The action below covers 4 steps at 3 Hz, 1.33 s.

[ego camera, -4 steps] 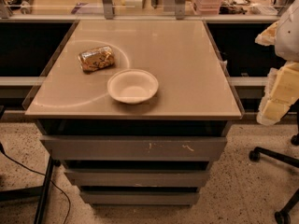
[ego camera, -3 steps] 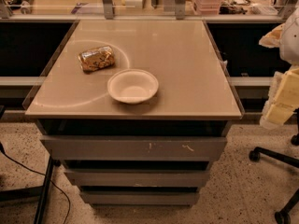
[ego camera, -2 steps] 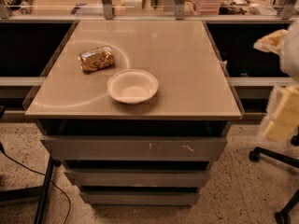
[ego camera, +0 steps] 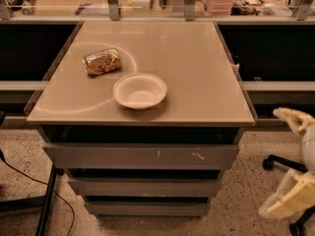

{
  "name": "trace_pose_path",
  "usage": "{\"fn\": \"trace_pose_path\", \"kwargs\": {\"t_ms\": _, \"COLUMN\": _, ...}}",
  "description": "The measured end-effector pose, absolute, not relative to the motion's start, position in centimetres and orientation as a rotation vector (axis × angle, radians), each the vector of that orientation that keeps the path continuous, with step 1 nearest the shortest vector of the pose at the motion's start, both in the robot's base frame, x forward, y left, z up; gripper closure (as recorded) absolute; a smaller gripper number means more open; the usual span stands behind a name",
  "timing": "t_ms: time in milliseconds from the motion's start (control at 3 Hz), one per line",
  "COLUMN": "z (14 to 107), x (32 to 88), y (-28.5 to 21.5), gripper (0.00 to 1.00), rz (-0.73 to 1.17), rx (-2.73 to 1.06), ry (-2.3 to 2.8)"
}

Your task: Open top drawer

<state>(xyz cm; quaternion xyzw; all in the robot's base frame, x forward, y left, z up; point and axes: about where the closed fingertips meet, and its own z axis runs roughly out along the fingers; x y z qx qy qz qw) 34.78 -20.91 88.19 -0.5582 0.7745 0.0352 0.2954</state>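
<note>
The top drawer [ego camera: 123, 156] is the widest grey flat front just under the tabletop [ego camera: 197, 73], with pale scratch marks [ego camera: 197, 155] right of centre. A dark gap runs above its face. Two narrower grey drawers [ego camera: 142, 187] sit below it. My gripper [ego camera: 274, 163] is at the right edge of the view, low beside the cabinet and apart from it. Its two pale fingers [ego camera: 294, 120] are spread wide, one above the other, with nothing between them.
A white bowl [ego camera: 140, 90] and a wrapped snack [ego camera: 102, 62] sit on the tabletop. Black chair wheels [ego camera: 269, 163] stand on the speckled floor at right. A black pole and cable [ego camera: 47, 200] are at lower left. A cluttered counter runs behind.
My gripper has dropped from beside the tabletop's right edge to drawer height at the lower right. The drawers, bowl and snack have not moved.
</note>
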Motion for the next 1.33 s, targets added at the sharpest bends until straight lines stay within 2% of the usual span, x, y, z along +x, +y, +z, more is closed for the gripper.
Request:
{"fn": "trace_pose_path", "kwargs": {"t_ms": 667, "z": 71.0, "x": 33.9, "y": -17.5, "gripper": 0.00, "rz": 0.588, "rx": -1.291, "ry": 2.083}}
{"fn": "trace_pose_path", "kwargs": {"t_ms": 1000, "z": 68.1, "x": 36.9, "y": -15.9, "gripper": 0.00, "rz": 0.671, "rx": -1.285, "ry": 2.035}}
{"fn": "trace_pose_path", "kwargs": {"t_ms": 1333, "z": 69.4, "x": 41.7, "y": -15.0, "gripper": 0.00, "rz": 0.608, "rx": -1.326, "ry": 1.977}}
